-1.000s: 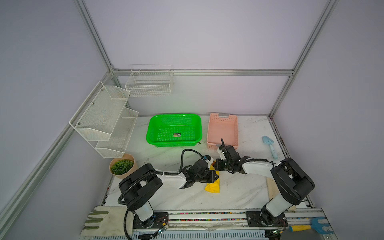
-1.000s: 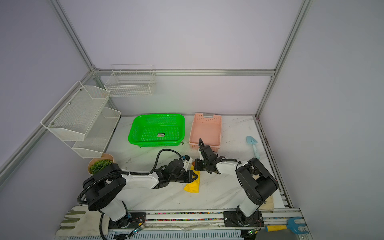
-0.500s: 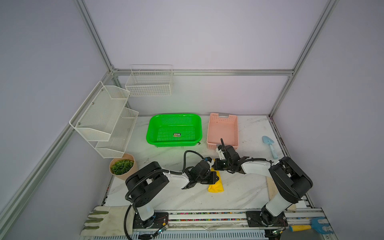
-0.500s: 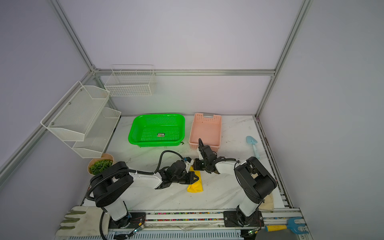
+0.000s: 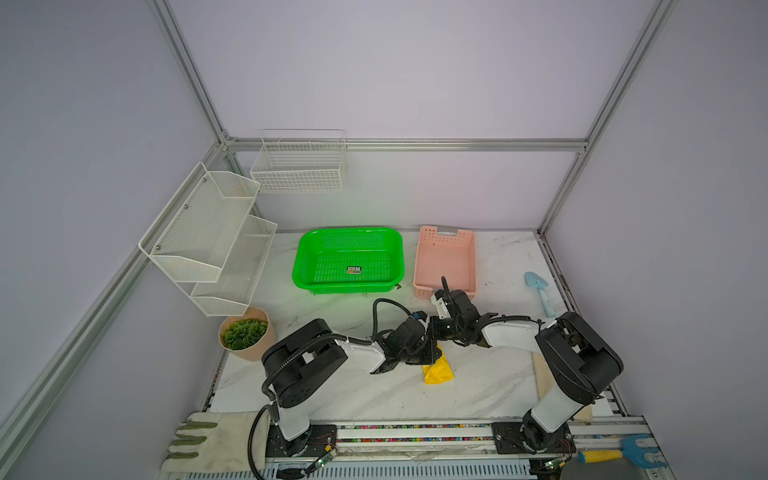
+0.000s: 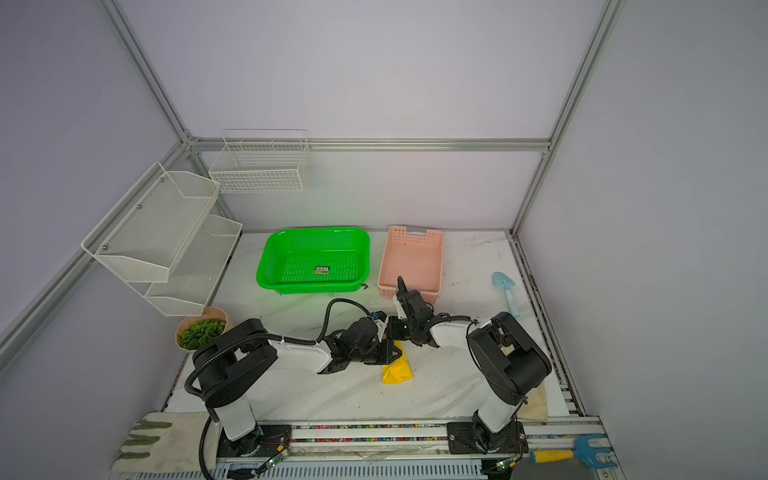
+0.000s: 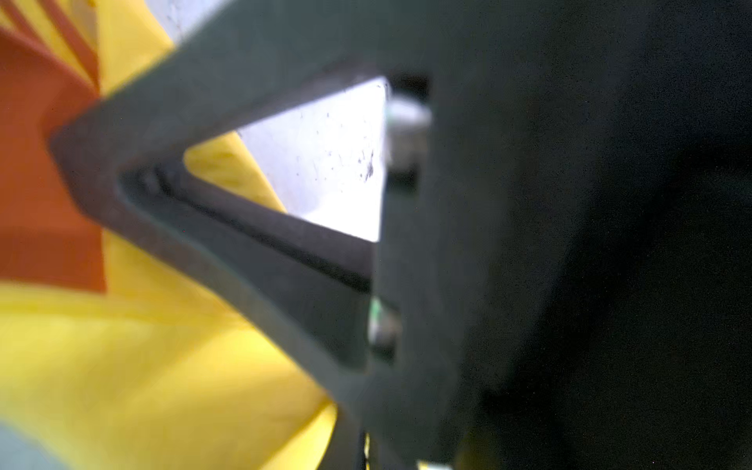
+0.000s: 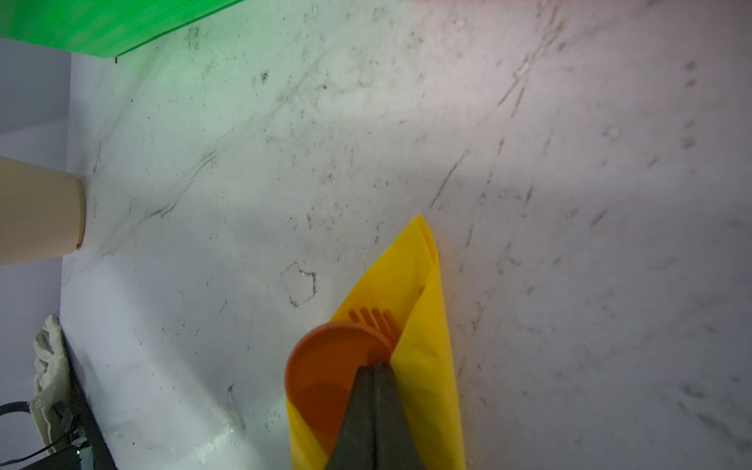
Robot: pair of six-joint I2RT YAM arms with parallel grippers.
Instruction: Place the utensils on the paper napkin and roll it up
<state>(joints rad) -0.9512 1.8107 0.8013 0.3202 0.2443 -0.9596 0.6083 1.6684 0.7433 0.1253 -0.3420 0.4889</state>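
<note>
On marble (image 8: 569,162), folded paper napkin (image 8: 423,358), round spoon (image 8: 325,366), left pincer (image 5: 432,353), right pincer (image 8: 374,368) both closed

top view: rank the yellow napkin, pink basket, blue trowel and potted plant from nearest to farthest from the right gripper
1. paper napkin, mid-table, just under the right gripper.
2. pink basket, just behind it.
3. light-blue trowel, by the table's right edge.
4. potted plant, far left.

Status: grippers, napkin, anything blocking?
Both shut: left gripper, right gripper, tips at the napkin. Napkin folded over the utensils; spoon and fork showing at one end. Nothing in the way.
</note>
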